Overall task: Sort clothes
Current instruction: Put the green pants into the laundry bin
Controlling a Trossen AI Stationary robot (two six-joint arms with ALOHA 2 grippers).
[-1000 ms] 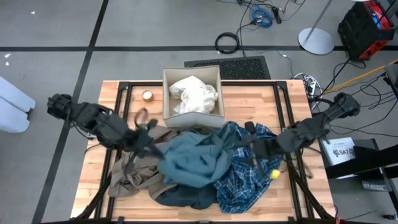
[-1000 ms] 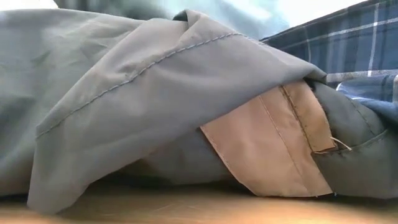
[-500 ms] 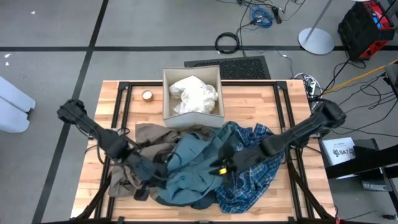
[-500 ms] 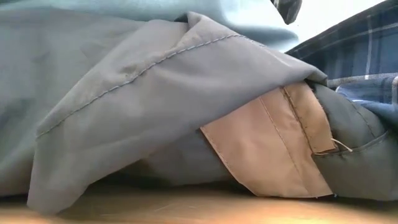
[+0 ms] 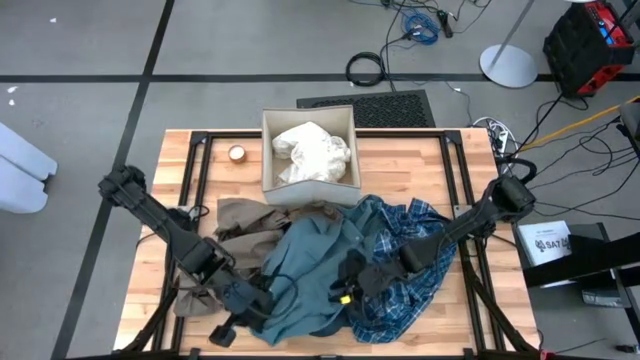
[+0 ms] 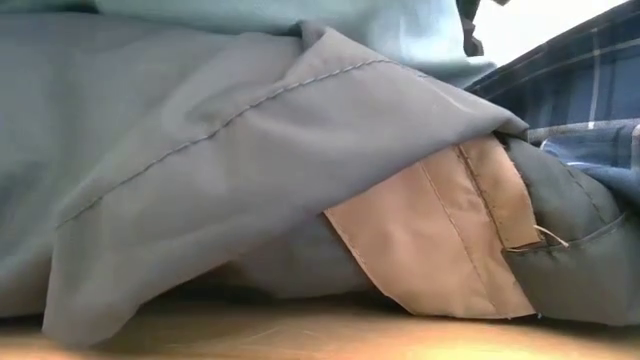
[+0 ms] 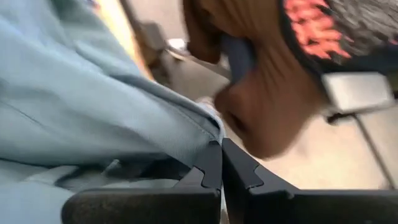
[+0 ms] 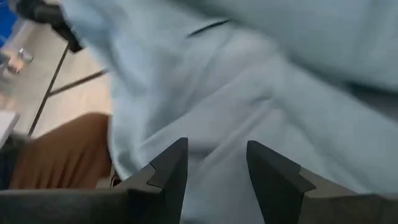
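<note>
Clothes lie heaped over the lower middle of the light wooden slatted table (image 5: 470,165). On top sits a soft teal-grey fabric shirt (image 5: 310,270), spread across the heap's centre. At its 3 o'clock side lies a blue plaid fabric shirt (image 5: 405,235), touching it. A tan-brown fabric garment (image 5: 245,218) shows at the shirt's 10 o'clock, partly beneath it, and a dark slate fabric garment (image 5: 330,325) peeks out at its 6 o'clock edge. Cream-white crumpled fabric pieces (image 5: 312,152) fill a beige square fabric box (image 5: 268,150) at 12 o'clock from the heap, and a small round tape roll (image 5: 237,153) rests just beside the box at its 9 o'clock.

From table height, the dark slate garment drapes over a tan flap, with slate and plaid cloth to the right.

Left gripper (image 5: 228,330) is at the heap's 8 o'clock corner, its fingers (image 7: 211,165) pressed together, pinching an edge of the teal-grey shirt. Right gripper (image 5: 345,290) moves above the shirt near the plaid one, its fingers (image 8: 168,168) parted, with teal-grey cloth just ahead of them.
</note>
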